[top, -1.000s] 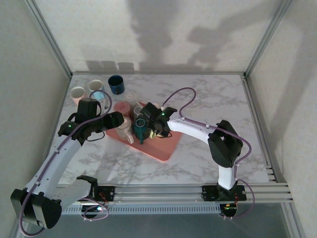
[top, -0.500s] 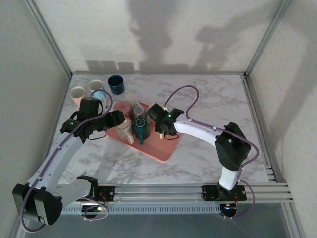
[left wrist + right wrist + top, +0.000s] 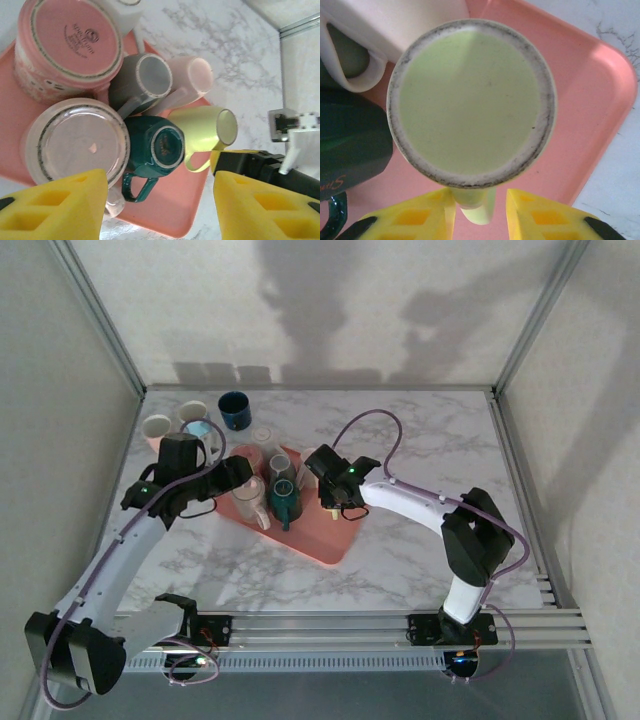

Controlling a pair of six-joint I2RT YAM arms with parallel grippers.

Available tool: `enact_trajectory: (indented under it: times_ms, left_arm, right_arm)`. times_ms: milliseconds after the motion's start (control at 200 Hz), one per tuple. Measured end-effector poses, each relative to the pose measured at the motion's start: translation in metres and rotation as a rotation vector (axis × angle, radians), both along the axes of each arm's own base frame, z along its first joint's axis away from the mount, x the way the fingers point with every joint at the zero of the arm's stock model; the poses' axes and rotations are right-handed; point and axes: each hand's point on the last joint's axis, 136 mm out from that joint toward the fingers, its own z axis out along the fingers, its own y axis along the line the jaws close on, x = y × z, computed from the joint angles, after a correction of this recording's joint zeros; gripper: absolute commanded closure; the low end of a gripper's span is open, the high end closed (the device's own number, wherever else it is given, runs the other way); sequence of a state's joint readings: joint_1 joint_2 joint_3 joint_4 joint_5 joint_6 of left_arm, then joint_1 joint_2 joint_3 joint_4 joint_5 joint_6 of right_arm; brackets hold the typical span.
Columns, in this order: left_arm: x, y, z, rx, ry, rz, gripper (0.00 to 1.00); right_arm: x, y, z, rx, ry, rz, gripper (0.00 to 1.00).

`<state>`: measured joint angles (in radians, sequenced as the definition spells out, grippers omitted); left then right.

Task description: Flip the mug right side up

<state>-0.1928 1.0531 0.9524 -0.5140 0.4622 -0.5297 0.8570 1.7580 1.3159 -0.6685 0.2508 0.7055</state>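
From above: found left end effector [image 3: 236,476] and right end effector [image 3: 325,502] over pink tray [image 3: 330,542] of upturned mugs. Left wrist: stood wide, gripping nothing, yellow-green mug [image 3: 202,131] just ahead of one finger. Right wrist: stood narrow astride handle [image 3: 476,210], sliver of gap at one finger; mug bottom-up directly ahead.

A white marble-patterned table [image 3: 440,450] carries a pink tray [image 3: 322,540], set at a slant left of centre. Near the far-left corner 4 mugs stand upright on the tabletop, close together: a dark blue mug [image 3: 234,410], a white mug [image 3: 192,412], a light blue mug [image 3: 200,430] and a cream mug [image 3: 156,427].
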Motion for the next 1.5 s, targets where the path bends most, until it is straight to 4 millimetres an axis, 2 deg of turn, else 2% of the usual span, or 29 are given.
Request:
enact_trajectory:
  times_ms: [205,621,761,916,1312,1502]
  left_arm:
    - [0.0,-0.001,0.006,-0.011,-0.023,-0.004,0.41]
    - [-0.008,0.001,-0.011,-0.019,0.016,0.01,0.41]
    - [-0.007,0.0,-0.01,-0.023,0.011,0.013,0.41]
    - [-0.008,0.001,-0.009,-0.024,0.009,0.017,0.41]
    - [-0.004,0.002,-0.003,-0.046,-0.005,0.048,0.44]
    - [0.0,0.001,0.004,-0.079,-0.022,0.061,0.47]
  right_arm:
    - [0.0,0.0,-0.012,-0.035,0.027,0.005,0.7]
    - [0.004,-0.007,-0.017,-0.09,0.007,0.016,0.77]
    - [0.005,-0.008,-0.016,-0.104,0.001,0.037,0.85]
    - [0.006,-0.009,-0.016,-0.125,-0.01,0.066,1.0]
    - [0.004,-0.006,-0.013,-0.131,-0.009,0.142,1.0]
    - [0.001,-0.003,0.007,-0.079,-0.027,0.156,1.0]
